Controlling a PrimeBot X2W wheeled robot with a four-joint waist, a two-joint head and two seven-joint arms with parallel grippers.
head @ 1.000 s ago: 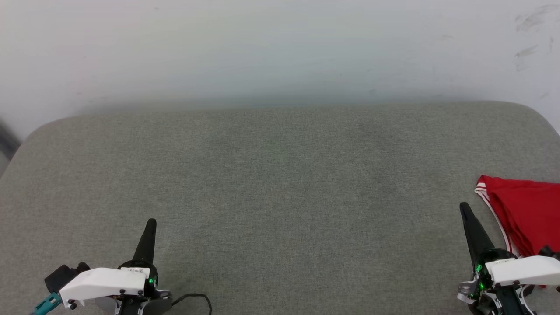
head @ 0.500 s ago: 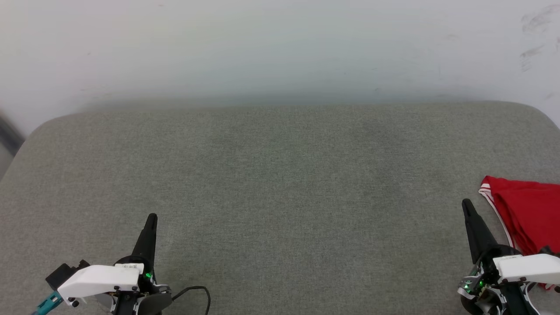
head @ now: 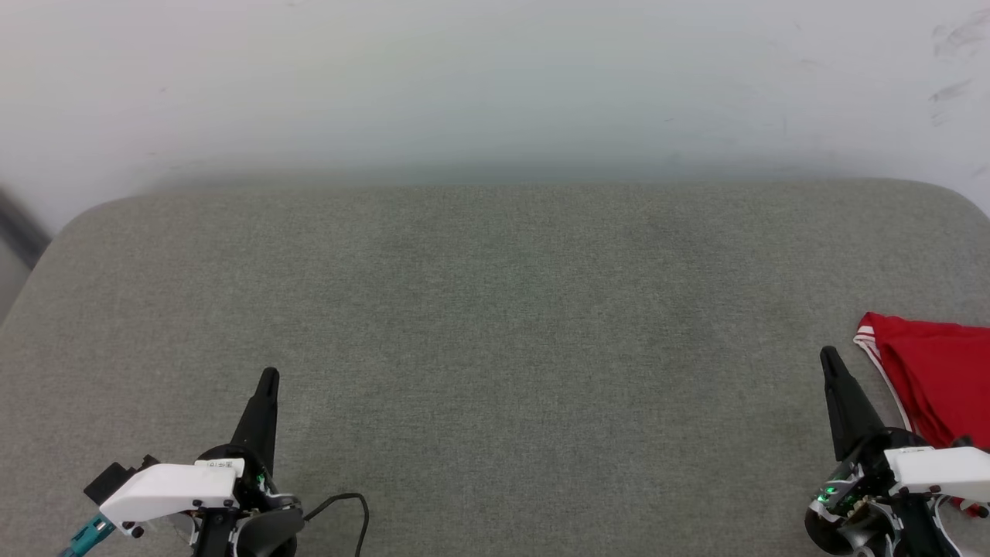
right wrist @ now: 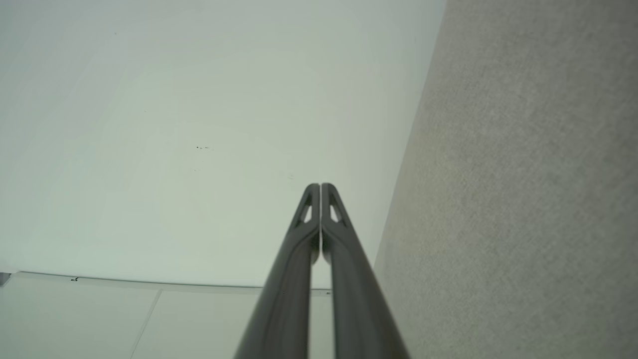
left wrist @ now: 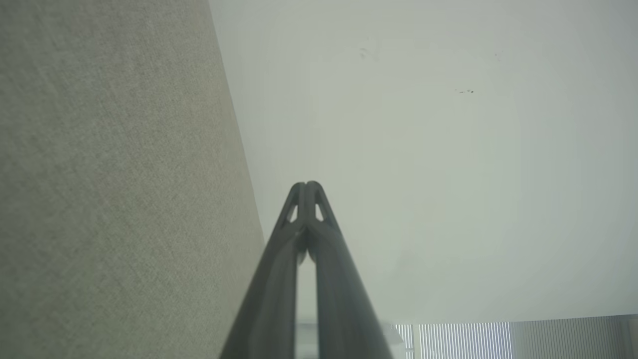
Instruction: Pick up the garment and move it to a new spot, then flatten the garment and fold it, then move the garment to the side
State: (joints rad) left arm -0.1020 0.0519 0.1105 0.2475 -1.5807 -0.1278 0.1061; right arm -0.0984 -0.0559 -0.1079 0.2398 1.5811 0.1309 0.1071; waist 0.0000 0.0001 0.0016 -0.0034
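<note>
bearing garment (head: 937, 370), grey cushion (head: 495, 309); white wall (head: 495, 77)

Item 1, upholstered cushion (head: 495, 325): we record it spanning the scene from left to right, its far edge against the wall (head: 495, 77).
Item 2, garment (head: 940, 371): lies on the cushion at the far right, towards the near side, running out of the head view.
Item 3, right gripper (head: 830, 357): over the cushion's near right, fingertips just left of the garment.
Item 4, left gripper (head: 268, 377): over the near left, well apart from the garment.
Item 5, cable (head: 348, 503): we note it just right of the left gripper's base, near edge.
</note>
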